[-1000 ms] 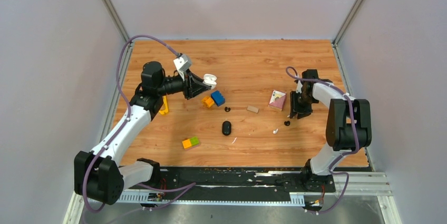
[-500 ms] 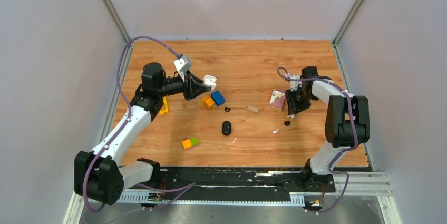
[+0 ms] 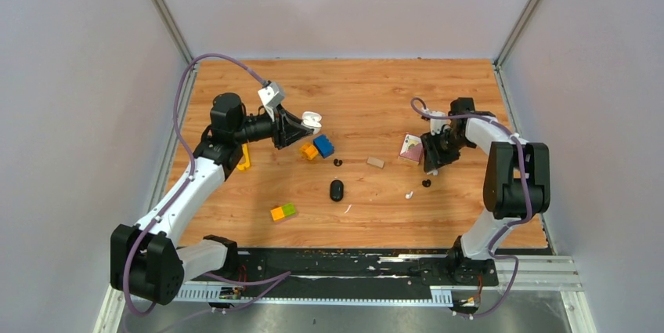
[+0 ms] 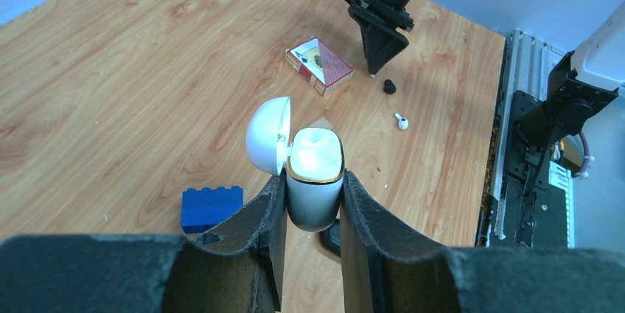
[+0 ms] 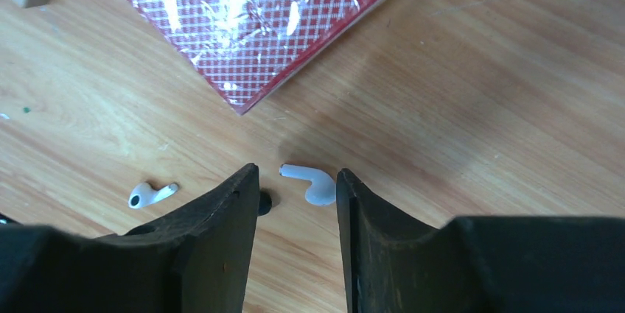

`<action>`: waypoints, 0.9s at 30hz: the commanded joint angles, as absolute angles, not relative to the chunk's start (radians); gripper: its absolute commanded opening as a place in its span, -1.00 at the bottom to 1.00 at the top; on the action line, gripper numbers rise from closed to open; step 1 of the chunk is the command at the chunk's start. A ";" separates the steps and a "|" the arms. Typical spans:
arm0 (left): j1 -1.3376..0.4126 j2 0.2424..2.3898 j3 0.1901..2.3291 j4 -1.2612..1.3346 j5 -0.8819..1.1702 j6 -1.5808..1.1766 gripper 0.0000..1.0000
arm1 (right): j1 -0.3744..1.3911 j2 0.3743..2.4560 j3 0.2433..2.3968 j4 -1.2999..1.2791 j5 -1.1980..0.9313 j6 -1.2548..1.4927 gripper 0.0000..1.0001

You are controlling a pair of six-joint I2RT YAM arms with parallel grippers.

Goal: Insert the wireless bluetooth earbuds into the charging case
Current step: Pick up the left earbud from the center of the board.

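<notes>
1. Between the tips of the right gripper (image 5: 296,171), in its wrist view, you've got one small white short-stemmed earbud (image 5: 313,186).
   - The jaws are part-way apart, wider than the bud.
   - It sits against the finger on the right of that view, with a clear gap to the other finger, so it looks unclamped.
   - I can't tell whether it lies on the wood-grain table (image 5: 479,107) or clings to that finger.
2. The key geometry is the bud's long axis. From stem tip to body it runs roughly across the gap, jaw to jaw, slightly skewed.
   - My read is that closing from here squeezes it end-on, so it may pivot or pop out.
   - Consider turning the wrist so the pads meet its sides.
3. The left gripper (image 4: 313,180) is clamped on the glossy white charging case (image 4: 314,206).
   - The case stands upright between the pads, with its domed lid (image 4: 267,136) swung open to one side.
   - You're holding it above the table's left half, well apart from the right gripper.
   - I can't tell whether its sockets are filled.
4. The other buds are all on the table.
   - A second white stemmed earbud (image 5: 151,194) and a rounded black earbud (image 5: 264,201), half hidden behind the other finger, are both just beside the right gripper.
   - Another black earbud (image 3: 337,162) lies mid-table near the blue toy block (image 3: 323,146).
5. The flat red patterned box in shiny wrap (image 5: 273,18) lies just beyond the fingertips, so mind it when you reorient.
6. The right arm is the nearer one for three of the buds, and the case lies to its left across the table. Get a secure pinch first, then carry the bud left to the case mouth.
</notes>
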State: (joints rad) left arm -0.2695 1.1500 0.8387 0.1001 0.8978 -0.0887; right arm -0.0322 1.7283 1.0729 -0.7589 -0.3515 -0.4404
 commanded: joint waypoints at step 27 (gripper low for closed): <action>-0.268 1.147 0.841 0.134 0.900 -0.099 -1.00 | -0.063 1.761 1.091 -0.841 -0.371 -0.999 -0.36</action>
State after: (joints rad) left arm -0.2695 1.1500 0.8268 0.1001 0.8951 -0.0891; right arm -0.0612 1.7760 1.1160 -0.8841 -0.4007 -0.9791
